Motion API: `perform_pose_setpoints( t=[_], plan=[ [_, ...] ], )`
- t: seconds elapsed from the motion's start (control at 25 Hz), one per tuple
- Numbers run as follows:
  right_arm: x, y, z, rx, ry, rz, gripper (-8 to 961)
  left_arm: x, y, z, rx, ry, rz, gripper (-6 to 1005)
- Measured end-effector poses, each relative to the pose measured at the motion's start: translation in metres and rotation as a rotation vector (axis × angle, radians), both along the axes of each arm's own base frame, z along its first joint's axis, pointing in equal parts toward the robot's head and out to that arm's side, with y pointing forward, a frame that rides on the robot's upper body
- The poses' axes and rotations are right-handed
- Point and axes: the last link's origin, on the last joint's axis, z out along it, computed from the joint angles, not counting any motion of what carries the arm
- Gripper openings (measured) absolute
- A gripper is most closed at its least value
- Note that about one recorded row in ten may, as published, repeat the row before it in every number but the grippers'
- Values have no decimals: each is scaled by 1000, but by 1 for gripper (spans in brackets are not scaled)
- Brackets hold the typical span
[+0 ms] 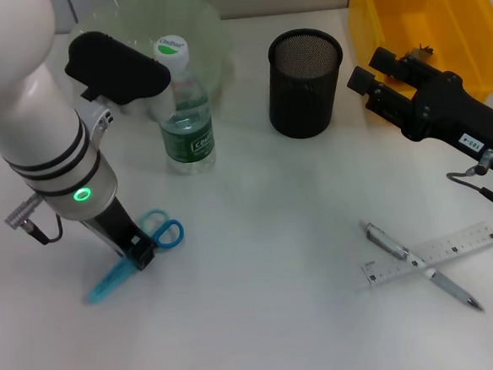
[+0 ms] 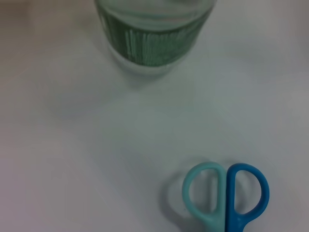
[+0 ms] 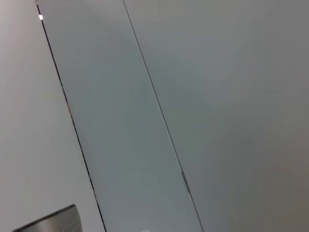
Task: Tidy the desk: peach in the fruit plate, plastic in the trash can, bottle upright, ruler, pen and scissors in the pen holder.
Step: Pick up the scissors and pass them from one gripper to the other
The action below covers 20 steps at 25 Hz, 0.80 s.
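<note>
While the left gripper [image 1: 139, 253] is set down on the desk [image 1: 267, 234], the blue scissors [image 1: 133, 261] are pinched at the pivot between its closed fingers, handles toward the upright bottle [image 1: 185, 113], right gripper [image 1: 366, 79] parked by the pen holder [image 1: 305, 83], partly open.

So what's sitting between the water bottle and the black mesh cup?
Nothing: in the head view, only bare white desk separates the upright clear plastic water bottle from the black mesh pen holder.
</note>
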Motion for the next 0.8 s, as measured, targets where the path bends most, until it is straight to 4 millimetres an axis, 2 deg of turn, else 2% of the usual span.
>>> perform_pose_setpoints(
  t=[0.6, 0.8],
  plan=[
    [3, 2, 6, 41, 37, -34, 559, 37, -7, 31, 107, -101, -151, 256],
    [4, 1, 6, 40, 41, -40, 558, 58, -15, 52, 167, -143, -247, 256]
  ],
)
